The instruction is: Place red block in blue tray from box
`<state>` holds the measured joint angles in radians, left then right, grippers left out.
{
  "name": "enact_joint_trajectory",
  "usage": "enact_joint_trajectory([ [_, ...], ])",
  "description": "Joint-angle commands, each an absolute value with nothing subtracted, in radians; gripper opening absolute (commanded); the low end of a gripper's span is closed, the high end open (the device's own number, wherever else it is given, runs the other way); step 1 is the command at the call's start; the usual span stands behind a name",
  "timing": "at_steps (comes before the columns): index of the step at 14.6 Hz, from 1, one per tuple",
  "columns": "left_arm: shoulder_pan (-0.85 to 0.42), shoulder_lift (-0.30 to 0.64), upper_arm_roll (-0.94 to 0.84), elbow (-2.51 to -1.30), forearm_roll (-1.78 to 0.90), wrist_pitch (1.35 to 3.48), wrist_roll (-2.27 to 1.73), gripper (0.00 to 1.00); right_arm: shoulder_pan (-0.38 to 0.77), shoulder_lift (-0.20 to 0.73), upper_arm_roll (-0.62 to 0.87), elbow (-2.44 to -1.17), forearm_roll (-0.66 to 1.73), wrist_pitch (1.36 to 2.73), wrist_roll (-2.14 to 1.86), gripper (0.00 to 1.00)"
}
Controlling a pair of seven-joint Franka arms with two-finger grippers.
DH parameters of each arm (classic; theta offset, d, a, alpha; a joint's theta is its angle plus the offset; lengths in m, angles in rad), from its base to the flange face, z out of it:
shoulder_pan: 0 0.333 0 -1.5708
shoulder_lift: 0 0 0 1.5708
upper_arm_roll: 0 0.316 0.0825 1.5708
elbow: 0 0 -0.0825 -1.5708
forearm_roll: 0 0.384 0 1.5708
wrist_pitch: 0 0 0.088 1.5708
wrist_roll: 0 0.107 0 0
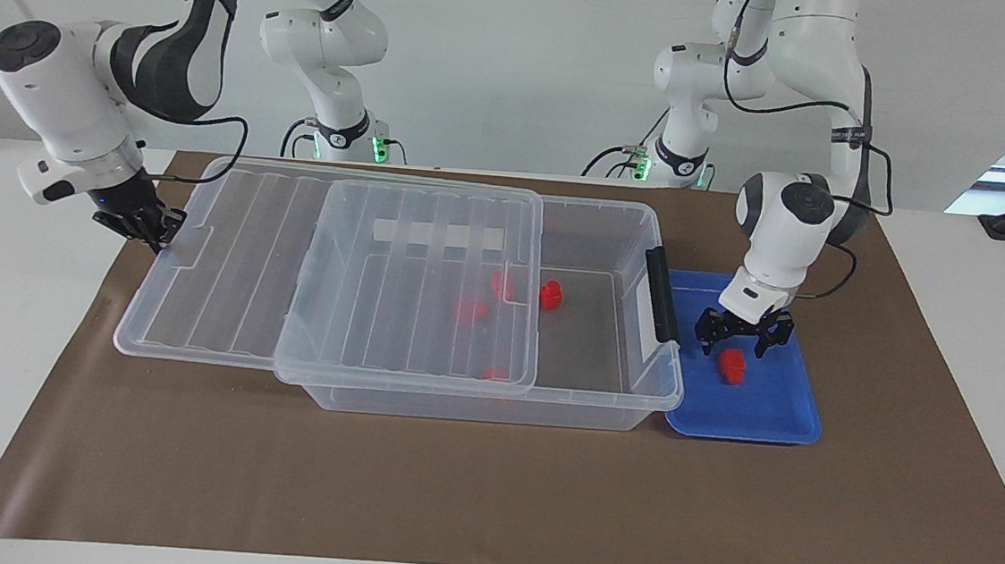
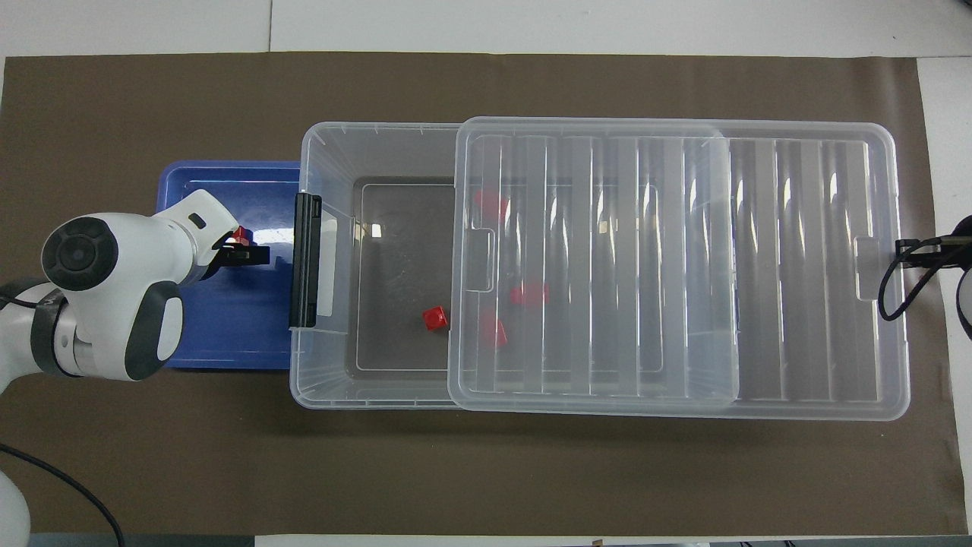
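In the blue tray (image 1: 778, 425), the red block (image 1: 733, 366) lies free at centre, bare floor all round; its long axis is unreadable. The left gripper (image 1: 738, 340) hangs spread apart above it. The right gripper (image 1: 150, 232), pinched together, touches the lid (image 1: 227, 251) edge at nine o'clock of the box (image 1: 582, 405).

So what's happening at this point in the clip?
The left end effector hangs open just over the red block, which lies in the blue tray. The right end effector, shut, is at the end of the lid, which sits slid partway off the box. Four red blocks are in the box.
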<state>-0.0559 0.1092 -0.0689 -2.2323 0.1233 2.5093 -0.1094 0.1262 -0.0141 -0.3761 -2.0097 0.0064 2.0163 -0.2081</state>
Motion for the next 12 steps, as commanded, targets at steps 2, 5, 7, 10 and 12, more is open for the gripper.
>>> enact_joint_trajectory([
  [2,-0.051,0.019,-0.081,-2.137,0.106,2.266,-0.086,1.0,0.176,-0.032,-0.37,-2.023,0.029,1.996,-0.146,0.0],
  [5,-0.049,-0.023,-0.084,-2.015,0.028,2.076,-0.083,1.0,0.228,-0.031,-0.368,-2.023,0.029,1.999,-0.072,0.0],
  [7,-0.038,-0.029,-0.08,-1.918,0.003,1.953,-0.081,1.0,0.251,-0.031,-0.359,-2.023,0.029,1.999,-0.025,0.0],
  [10,-0.032,-0.028,-0.068,-1.787,0.002,1.797,-0.032,1.0,0.276,-0.032,-0.33,-2.025,0.029,2.0,0.05,0.0],
  [12,0.012,-0.029,-0.069,-1.715,-0.024,1.703,0.001,1.0,0.313,-0.032,-0.33,-2.028,0.029,2.003,0.107,0.0],
])
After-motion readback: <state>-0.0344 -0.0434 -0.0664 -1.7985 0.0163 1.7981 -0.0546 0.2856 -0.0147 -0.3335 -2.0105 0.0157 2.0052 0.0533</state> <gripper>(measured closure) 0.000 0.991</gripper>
